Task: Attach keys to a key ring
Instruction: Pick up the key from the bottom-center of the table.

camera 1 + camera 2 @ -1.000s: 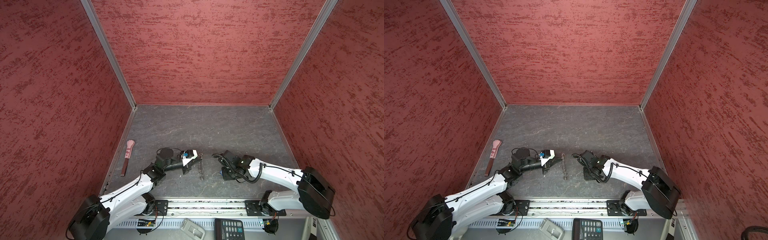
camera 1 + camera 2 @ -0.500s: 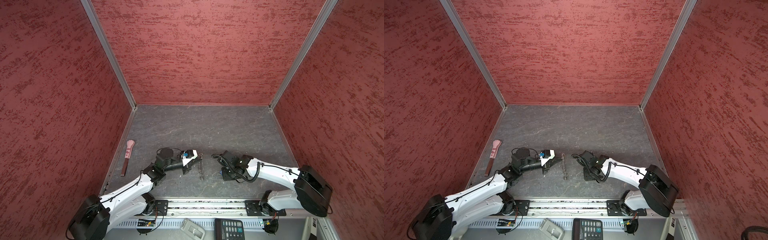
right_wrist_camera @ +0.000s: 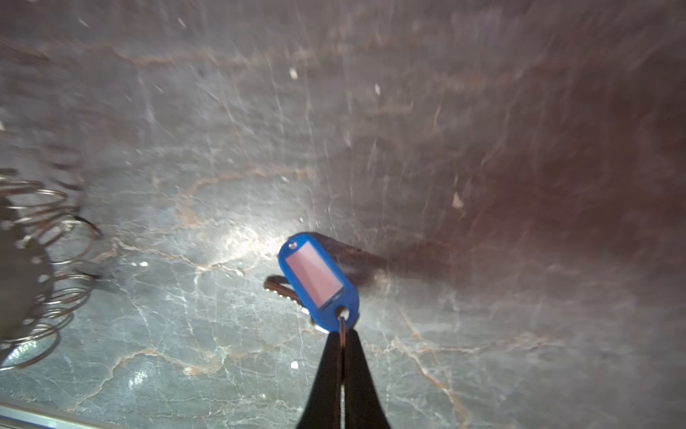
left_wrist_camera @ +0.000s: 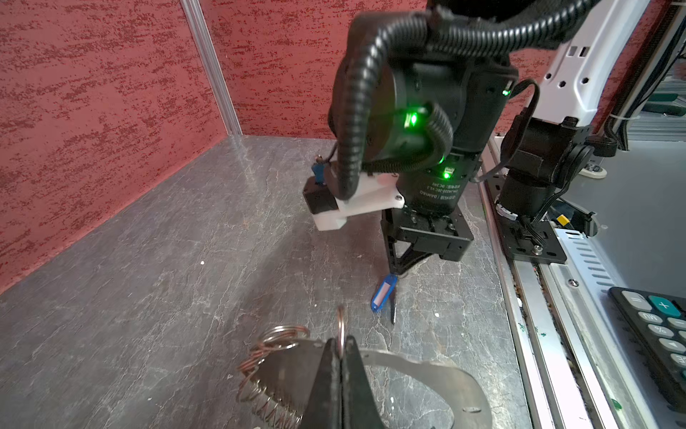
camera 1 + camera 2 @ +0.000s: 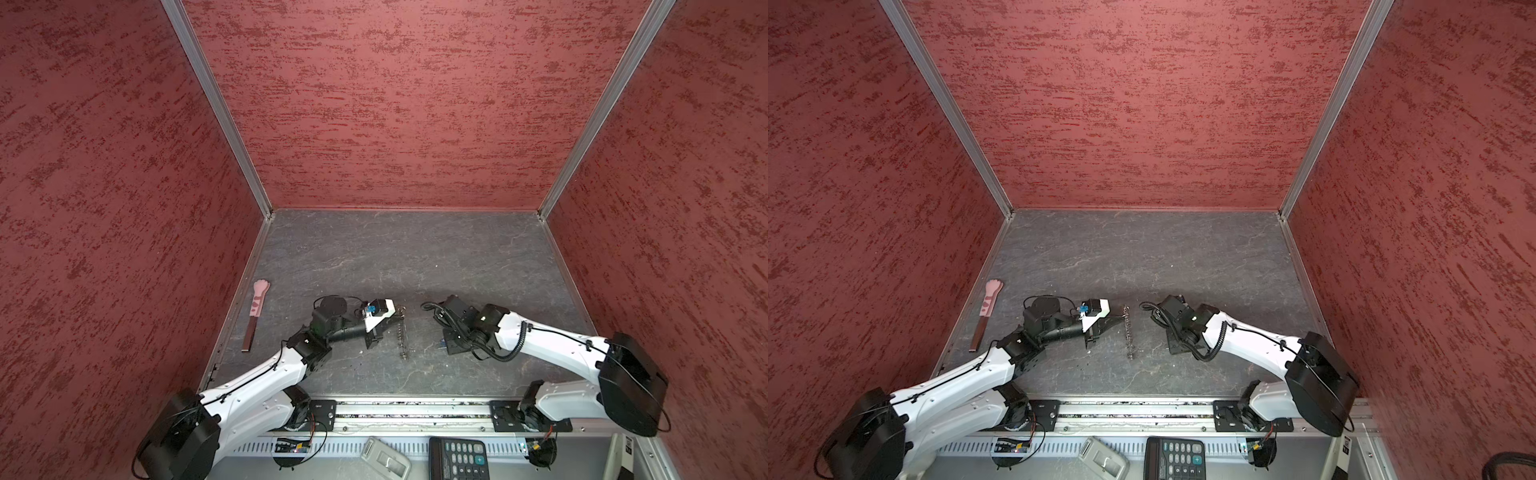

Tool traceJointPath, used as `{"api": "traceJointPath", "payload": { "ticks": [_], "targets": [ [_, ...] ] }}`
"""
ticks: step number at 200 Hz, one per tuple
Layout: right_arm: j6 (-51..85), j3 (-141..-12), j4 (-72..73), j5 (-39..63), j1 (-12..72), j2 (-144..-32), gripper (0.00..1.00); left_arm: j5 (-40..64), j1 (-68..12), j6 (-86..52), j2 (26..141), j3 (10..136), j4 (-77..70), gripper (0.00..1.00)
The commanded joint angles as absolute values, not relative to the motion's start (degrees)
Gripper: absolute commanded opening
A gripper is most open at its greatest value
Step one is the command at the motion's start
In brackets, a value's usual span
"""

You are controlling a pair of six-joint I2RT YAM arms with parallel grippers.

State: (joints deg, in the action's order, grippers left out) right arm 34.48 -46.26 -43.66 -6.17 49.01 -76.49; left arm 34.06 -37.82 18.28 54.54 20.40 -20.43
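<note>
Grey table (image 5: 415,257): left gripper (image 4: 339,351) pinches one key ring (image 5: 402,332), right gripper (image 3: 342,338) one key tag (image 3: 317,276).

Your right gripper (image 3: 341,335) has finished closing. A second ago its two black fingers were slightly parted; now they meet on the small ring (image 3: 342,322) of the blue key tag (image 3: 319,276), and the tag hangs tilted from their tips. In both top views, the right arm's elbow joint (image 5: 628,383) swung slightly toward the centre half a second ago and has since moved back toward the right wall.
</note>
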Motion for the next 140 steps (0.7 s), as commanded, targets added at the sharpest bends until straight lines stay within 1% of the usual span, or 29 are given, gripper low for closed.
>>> {"api": "traceJointPath", "payload": {
  "ticks": [1, 23, 54, 96, 112, 140],
  "targets": [
    [29.2, -50.0, -42.9, -13.5, 48.4, -74.0, 0.0, 33.8, -38.4, 17.2, 54.8, 20.8, -23.1, 0.0],
    [25.3, -51.4, -38.5, -14.5, 47.3, -72.1, 0.0, 34.3, -38.9, 16.9, 55.7, 21.4, -23.3, 0.0],
    [18.8, -51.4, -30.0, -12.3, 46.2, -69.0, 0.0, 34.8, -40.0, 17.6, 56.3, 21.7, -23.2, 0.0],
    [10.3, -44.0, -15.2, -5.8, 46.1, -61.7, 0.0, 38.4, -40.0, 18.0, 56.6, 21.2, -24.0, 0.0],
    [6.6, -40.4, -9.8, -1.5, 46.1, -59.3, 0.0, 39.7, -40.0, 18.2, 57.0, 21.3, -24.1, 0.0],
    [1.7, -35.0, -0.9, 3.6, 46.1, -56.7, 0.0, 41.4, -40.0, 18.5, 58.1, 21.6, -23.8, 0.0]
  ]
}}
